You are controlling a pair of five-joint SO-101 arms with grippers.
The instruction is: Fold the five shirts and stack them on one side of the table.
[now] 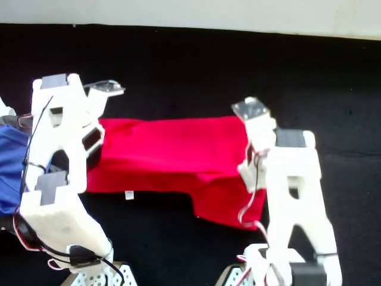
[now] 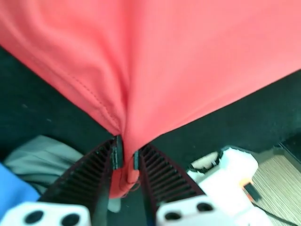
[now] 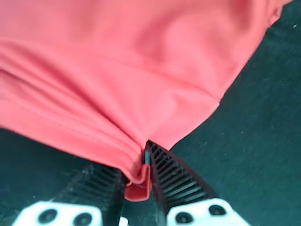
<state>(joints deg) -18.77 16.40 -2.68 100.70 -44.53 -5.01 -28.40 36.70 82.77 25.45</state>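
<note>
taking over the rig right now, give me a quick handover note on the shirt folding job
Left pincer: shut on one end of the red shirt.
Right pincer: shut on the red shirt's other end.
Things: the red shirt lies spread across the middle of the black table. A blue shirt sits by the left arm, with grey cloth beside it.
Done: both grips are set. I cannot tell if the blue shirt is folded.
Left: fold the red shirt, stack it to one side, then the others.

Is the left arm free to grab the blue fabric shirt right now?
Probably not yet: the left tool is shut on the red fabric shirt. The blue fabric shirt lies close beside that arm, nothing between, so once released it looks reachable.
</note>
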